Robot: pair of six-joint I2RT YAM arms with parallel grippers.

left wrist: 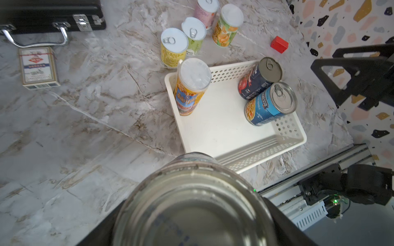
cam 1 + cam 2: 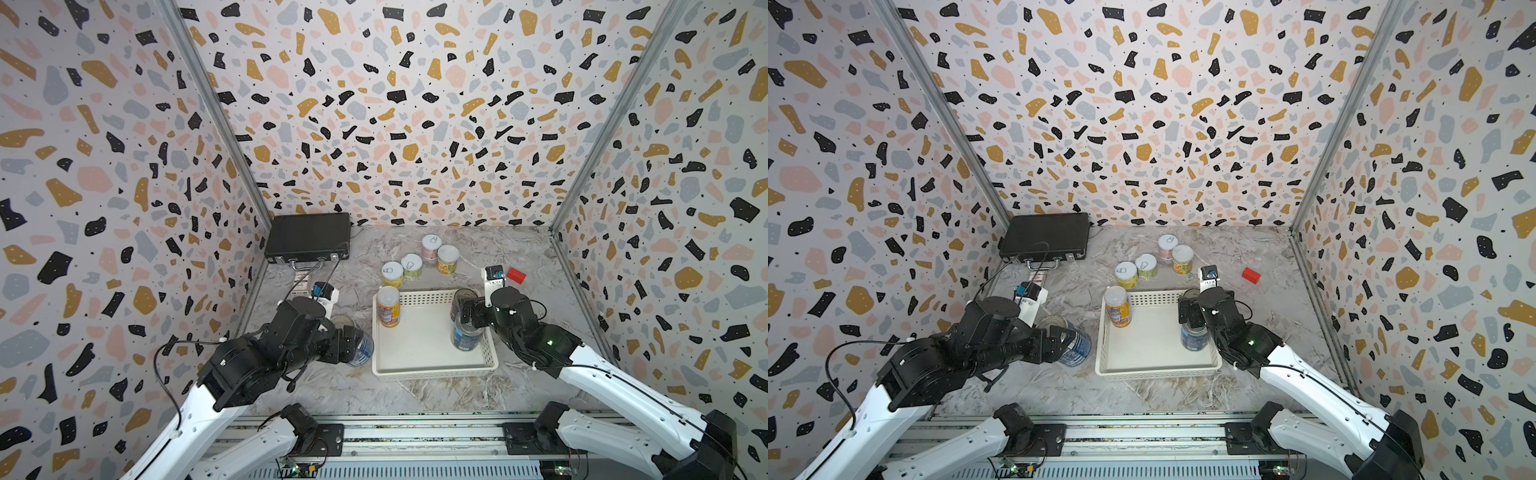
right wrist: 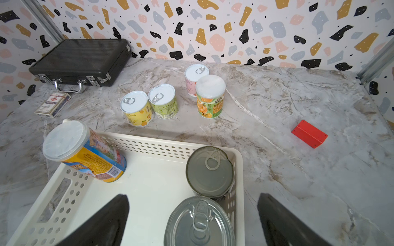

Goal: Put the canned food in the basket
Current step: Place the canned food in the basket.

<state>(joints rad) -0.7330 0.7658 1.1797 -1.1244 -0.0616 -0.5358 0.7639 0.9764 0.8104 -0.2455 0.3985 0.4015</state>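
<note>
The white basket (image 2: 432,372) (image 1: 223,132) holds three cans. An orange-yellow can (image 2: 388,305) (image 3: 85,153) stands in its far left corner. A navy can (image 1: 258,81) (image 3: 210,170) and a blue can (image 2: 467,338) (image 3: 198,223) stand along its right wall. My right gripper (image 2: 467,316) (image 3: 193,198) hangs open over that blue can, fingers wide of it. Left of the basket, my left gripper (image 2: 357,340) (image 1: 191,213) is shut on another blue can (image 2: 362,349) (image 1: 191,202), held tilted above the table.
Behind the basket stand a yellow can (image 2: 392,274), a green can (image 2: 411,266), a pink can (image 2: 430,246) and a green-orange can (image 2: 447,258). A black briefcase (image 2: 307,241) lies back left, a card packet (image 1: 38,67) in front of it. A red block (image 2: 516,275) sits at right.
</note>
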